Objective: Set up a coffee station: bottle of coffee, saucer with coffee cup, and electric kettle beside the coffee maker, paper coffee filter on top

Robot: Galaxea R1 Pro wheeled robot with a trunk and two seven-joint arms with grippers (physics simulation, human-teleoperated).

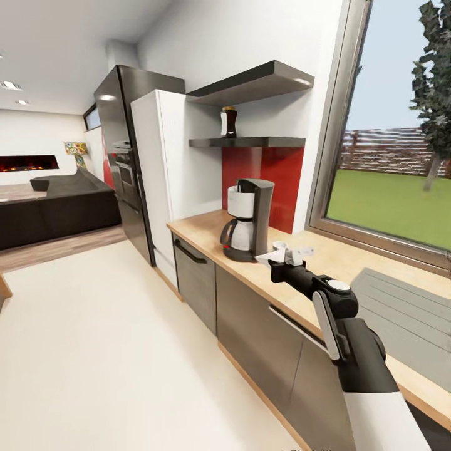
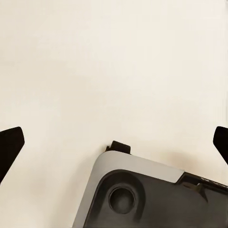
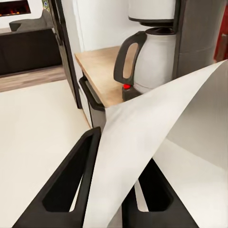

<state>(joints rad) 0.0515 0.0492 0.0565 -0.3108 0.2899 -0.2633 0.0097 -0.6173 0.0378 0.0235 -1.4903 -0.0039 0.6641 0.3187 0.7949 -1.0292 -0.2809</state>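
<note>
The coffee maker (image 1: 248, 219) stands on the kitchen countertop (image 1: 200, 233) below the kitchen shelf (image 1: 247, 142). On that shelf sits the bottle of coffee (image 1: 229, 122). My right gripper (image 1: 283, 262) hovers just right of the machine, shut on the white paper coffee filter (image 1: 295, 254). The right wrist view has the filter (image 3: 156, 142) pinched between my black fingers (image 3: 71, 183), with the carafe (image 3: 152, 57) and its red switch close ahead. A small white object, perhaps the coffee cup (image 1: 279, 245), lies behind the gripper. My left gripper (image 2: 114, 142) is open over the floor.
A grey steel sink (image 1: 401, 307) is set into the counter on the right, under a large window. A white cabinet (image 1: 156, 175) and a dark fridge (image 1: 122, 156) stand left of the counter. Pale floor spreads in front. The robot's grey base (image 2: 142, 194) lies under the left gripper.
</note>
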